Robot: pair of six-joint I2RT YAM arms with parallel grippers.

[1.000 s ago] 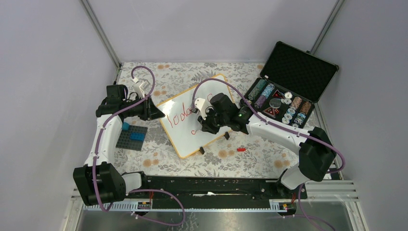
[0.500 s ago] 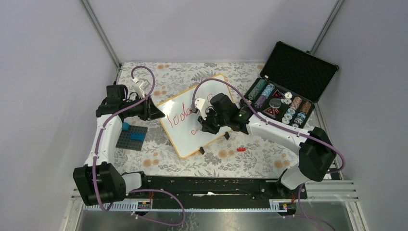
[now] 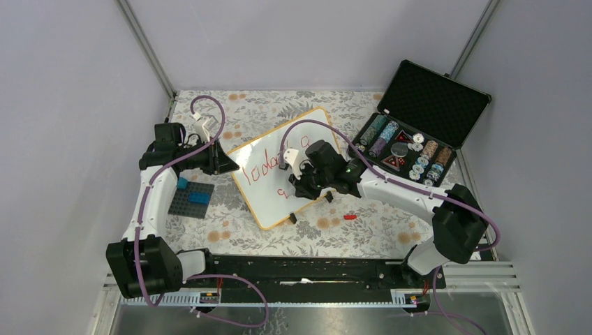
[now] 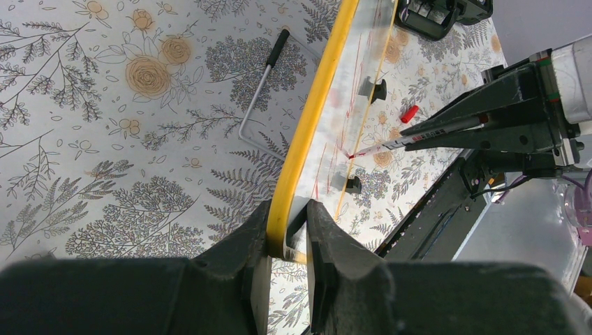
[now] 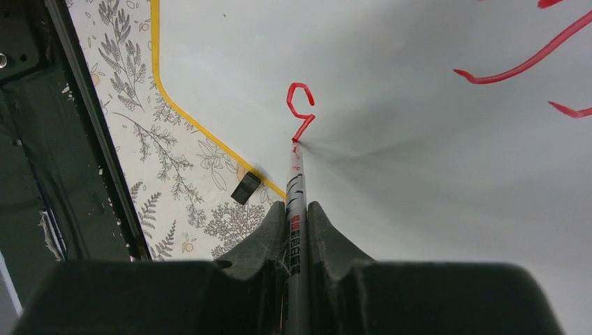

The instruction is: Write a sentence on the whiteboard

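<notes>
Writing under way: right gripper point(image 5: 297, 209), clamped on marker point(image 5: 295, 183), starts a second line of the sentence point(image 5: 301, 105) on board point(image 5: 433, 230), whose rim point(image 4: 307, 125) left gripper point(image 4: 288, 213) pinches; next stroke likely needs steady tip contact.

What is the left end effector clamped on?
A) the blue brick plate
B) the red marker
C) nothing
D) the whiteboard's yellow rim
D: the left wrist view shows the left end effector pinching the yellow rim of the whiteboard, while the marker sits in the right end effector.
</notes>
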